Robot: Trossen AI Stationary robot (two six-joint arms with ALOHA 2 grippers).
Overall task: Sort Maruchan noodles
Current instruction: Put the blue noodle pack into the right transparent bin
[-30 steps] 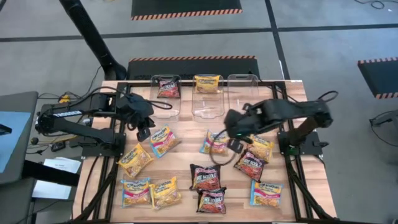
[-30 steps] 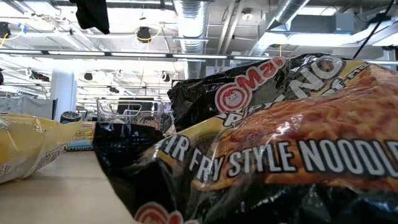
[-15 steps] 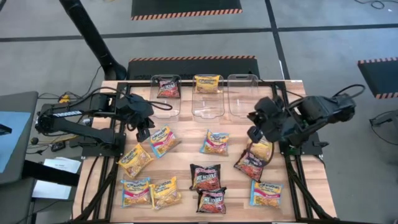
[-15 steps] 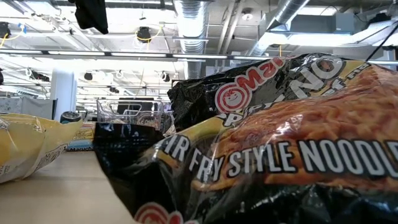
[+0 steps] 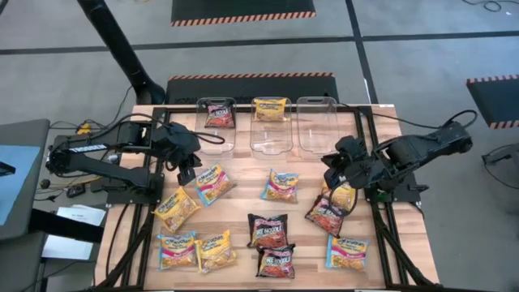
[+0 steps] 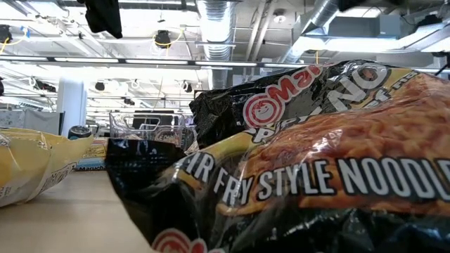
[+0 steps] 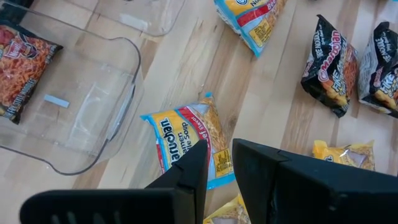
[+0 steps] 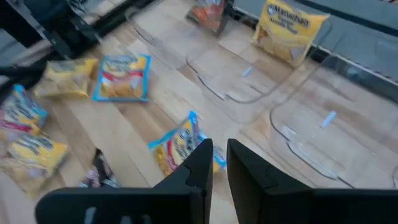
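Maruchan noodles lie scattered across the wooden table (image 5: 243, 203), with two packets already in the clear tubs along its far edge. The left tub (image 5: 216, 126) holds a dark red packet (image 5: 219, 113), the middle tub (image 5: 271, 123) a yellow packet (image 5: 271, 109), and the right tub (image 5: 317, 122) shows nothing inside.

The left arm reaches in from the table's left side; the left gripper (image 5: 187, 169) hovers over the near end of a blue-yellow packet (image 5: 212, 182), its fingers (image 7: 193, 165) narrowly parted with nothing between them. The right gripper (image 5: 331, 172) hangs beside the right tub's near corner, above a yellow packet (image 5: 342, 195) and a dark packet (image 5: 326, 215); its fingers (image 8: 199, 158) also stand close together and hold nothing.

A blue-yellow packet (image 5: 280, 186) lies alone mid-table. Two dark packets (image 5: 268, 230) sit near the front edge, one of them filling the low view (image 6: 309, 161). Three yellowish packets (image 5: 177, 208) cluster at the front left, and one blue-yellow packet (image 5: 346, 251) rests at the front right.
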